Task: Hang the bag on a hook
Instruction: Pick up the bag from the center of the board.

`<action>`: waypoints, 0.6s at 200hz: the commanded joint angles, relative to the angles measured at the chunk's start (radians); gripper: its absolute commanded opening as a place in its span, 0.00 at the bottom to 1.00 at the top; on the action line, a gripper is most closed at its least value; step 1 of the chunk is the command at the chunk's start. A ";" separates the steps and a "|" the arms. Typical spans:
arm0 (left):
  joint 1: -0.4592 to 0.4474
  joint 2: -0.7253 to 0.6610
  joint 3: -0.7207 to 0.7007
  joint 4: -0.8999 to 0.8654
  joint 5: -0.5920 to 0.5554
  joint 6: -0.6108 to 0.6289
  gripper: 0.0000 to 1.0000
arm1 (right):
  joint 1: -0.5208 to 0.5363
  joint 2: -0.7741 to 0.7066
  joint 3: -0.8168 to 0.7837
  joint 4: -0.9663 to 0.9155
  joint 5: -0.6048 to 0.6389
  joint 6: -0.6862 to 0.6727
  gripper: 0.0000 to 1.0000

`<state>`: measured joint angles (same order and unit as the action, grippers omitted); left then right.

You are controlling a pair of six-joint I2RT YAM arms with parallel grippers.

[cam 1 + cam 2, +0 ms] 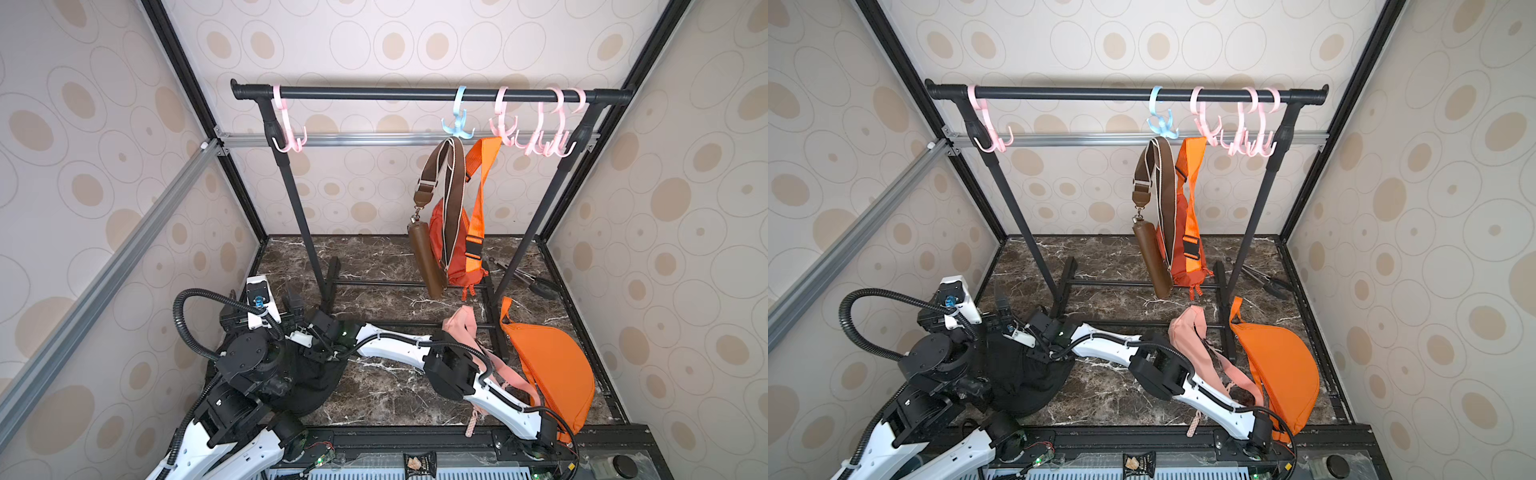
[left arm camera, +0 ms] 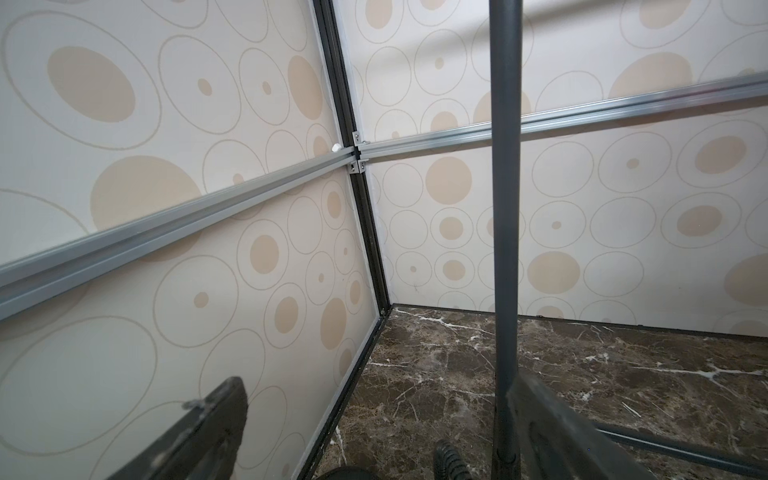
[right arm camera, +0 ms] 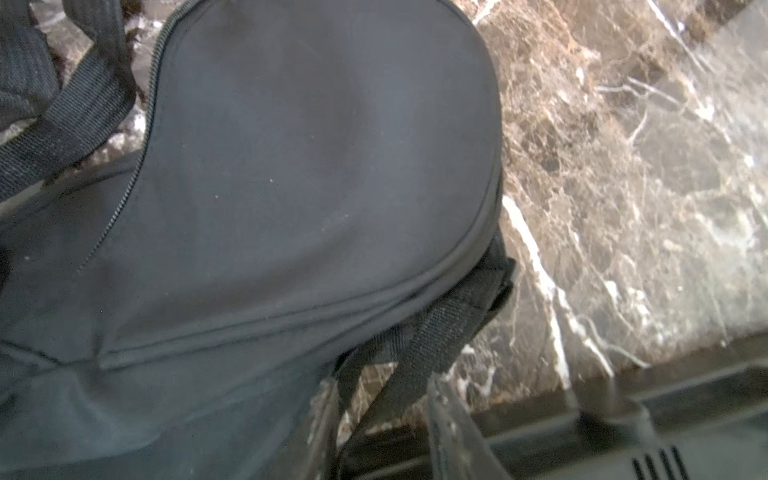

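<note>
the black bag [image 3: 291, 187] is soft and floppy, so its strap [image 3: 449, 316] is the best hold. the strap sits inside my right end effector [image 3: 380, 390]; pinched or not, i cannot tell.

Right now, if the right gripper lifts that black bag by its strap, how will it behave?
Probably floppy: the black bag is soft fabric lying slumped, so it should sag. Its woven strap looks limp, likely pulling taut first. Unlikely to slip: the webbing looks coarse.
</note>
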<state>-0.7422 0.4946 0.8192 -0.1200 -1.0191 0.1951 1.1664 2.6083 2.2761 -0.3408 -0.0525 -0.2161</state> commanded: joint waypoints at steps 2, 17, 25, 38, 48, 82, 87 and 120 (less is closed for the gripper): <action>0.001 0.002 0.015 -0.005 0.000 -0.012 1.00 | -0.006 0.054 0.015 -0.115 0.000 -0.012 0.34; 0.002 -0.001 0.015 -0.006 0.000 -0.013 1.00 | -0.005 0.059 0.050 -0.134 -0.015 -0.012 0.26; 0.003 -0.003 0.016 -0.008 -0.001 -0.014 1.00 | -0.006 0.057 0.050 -0.135 -0.013 -0.011 0.23; 0.002 -0.006 0.016 -0.013 -0.001 -0.017 1.00 | -0.005 0.053 0.049 -0.139 -0.003 -0.010 0.18; 0.002 -0.008 0.014 -0.015 -0.001 -0.019 1.00 | -0.005 0.048 0.049 -0.144 -0.003 -0.011 0.14; 0.002 -0.011 0.013 -0.017 0.002 -0.023 1.00 | -0.005 -0.006 0.030 -0.137 0.003 0.005 0.00; 0.002 -0.011 0.013 -0.018 0.002 -0.023 1.00 | -0.006 -0.021 -0.007 -0.126 0.003 0.009 0.00; 0.002 -0.014 0.011 -0.013 0.004 -0.022 1.00 | -0.005 -0.161 -0.150 -0.024 -0.033 0.050 0.00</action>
<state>-0.7422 0.4927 0.8192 -0.1219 -1.0172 0.1829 1.1694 2.5553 2.2166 -0.3553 -0.0772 -0.1936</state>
